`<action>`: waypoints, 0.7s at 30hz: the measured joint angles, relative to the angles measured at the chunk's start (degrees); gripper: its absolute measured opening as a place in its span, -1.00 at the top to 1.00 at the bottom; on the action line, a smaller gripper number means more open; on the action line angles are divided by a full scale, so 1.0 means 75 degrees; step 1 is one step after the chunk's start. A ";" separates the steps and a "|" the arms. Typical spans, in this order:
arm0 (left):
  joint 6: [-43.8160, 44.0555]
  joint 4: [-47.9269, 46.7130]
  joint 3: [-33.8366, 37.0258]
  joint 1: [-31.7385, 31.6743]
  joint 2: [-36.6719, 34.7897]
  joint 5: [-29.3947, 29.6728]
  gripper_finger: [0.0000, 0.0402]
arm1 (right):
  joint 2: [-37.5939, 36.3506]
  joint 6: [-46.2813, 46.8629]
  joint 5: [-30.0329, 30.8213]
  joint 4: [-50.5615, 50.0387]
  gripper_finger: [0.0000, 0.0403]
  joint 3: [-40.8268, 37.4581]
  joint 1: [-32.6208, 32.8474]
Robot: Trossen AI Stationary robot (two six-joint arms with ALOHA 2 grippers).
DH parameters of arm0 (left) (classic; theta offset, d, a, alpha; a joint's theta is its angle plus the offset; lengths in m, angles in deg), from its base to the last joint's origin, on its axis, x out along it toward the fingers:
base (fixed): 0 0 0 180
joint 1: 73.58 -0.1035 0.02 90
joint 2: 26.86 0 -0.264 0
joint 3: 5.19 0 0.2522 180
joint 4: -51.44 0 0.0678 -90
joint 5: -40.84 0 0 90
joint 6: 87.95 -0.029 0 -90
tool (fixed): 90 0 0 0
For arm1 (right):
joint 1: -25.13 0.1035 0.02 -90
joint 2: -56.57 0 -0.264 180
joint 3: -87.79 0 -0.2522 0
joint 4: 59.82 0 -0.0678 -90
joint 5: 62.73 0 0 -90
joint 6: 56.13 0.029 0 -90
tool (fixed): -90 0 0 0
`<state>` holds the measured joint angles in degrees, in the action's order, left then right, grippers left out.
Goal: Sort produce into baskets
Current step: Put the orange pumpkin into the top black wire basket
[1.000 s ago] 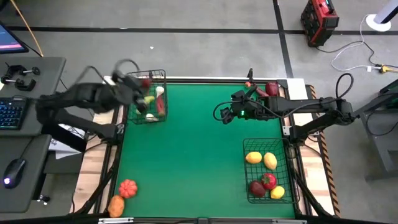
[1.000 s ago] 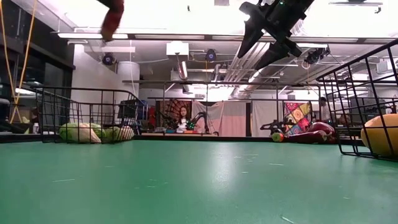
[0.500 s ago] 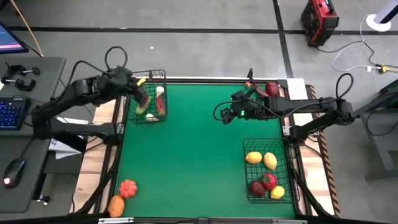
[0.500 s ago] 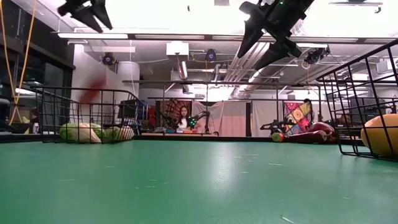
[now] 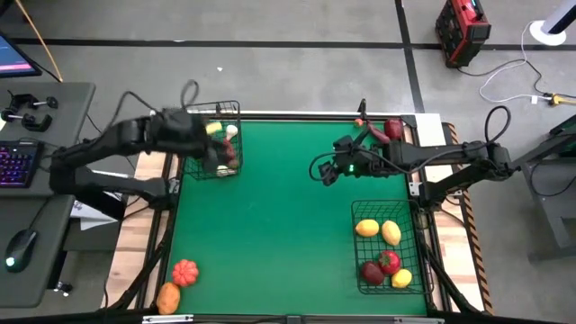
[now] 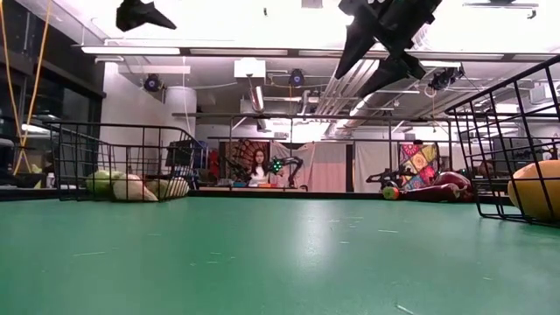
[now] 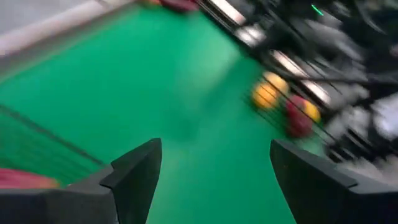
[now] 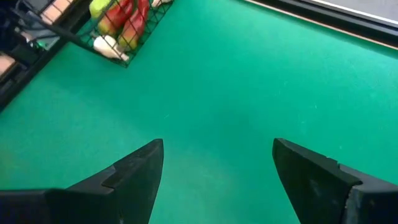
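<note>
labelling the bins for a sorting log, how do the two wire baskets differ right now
The smaller basket sits at the table's far left edge; the larger basket sits near the right edge, closer to the front. The smaller one is squarer, the larger one longer. The smaller holds green, white and dark red pieces, with the left gripper over it; the larger holds yellow and red pieces with no gripper above. Both are dark wire mesh.

I see a matt green mat (image 5: 288, 225), cloth-like and smooth, covering the table. Bare pale wood slats (image 5: 144, 225) flank it on the left. Both baskets, far left (image 5: 236, 110) and near right (image 5: 355, 243), are thin black wire mesh. The produce in the right one (image 5: 389, 262) looks like smooth, slightly glossy plastic.
</note>
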<state>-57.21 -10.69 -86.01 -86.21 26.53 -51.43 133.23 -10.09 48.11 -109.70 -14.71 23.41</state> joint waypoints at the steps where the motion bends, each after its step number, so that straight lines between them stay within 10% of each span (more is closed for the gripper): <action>1: 0.0257 0.0108 0.0146 0.0384 0.0010 -0.0025 -0.44 | 0.0000 0.0000 0.0003 -0.0052 -0.46 0.0000 0.0035; 10: 0.2550 -0.0881 0.1127 0.4604 0.1246 0.0508 -0.44 | 0.0000 0.0000 0.0002 -0.0566 -0.46 0.0000 0.0198; 21: 0.3944 -0.1129 0.1229 0.7331 0.2522 0.0477 -0.44 | 0.0000 -0.0201 0.0026 -0.0586 -0.46 0.0000 0.0192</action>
<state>-27.63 -19.15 -76.79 -31.23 45.45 -47.85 133.23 -11.60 48.31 -114.10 -14.71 24.85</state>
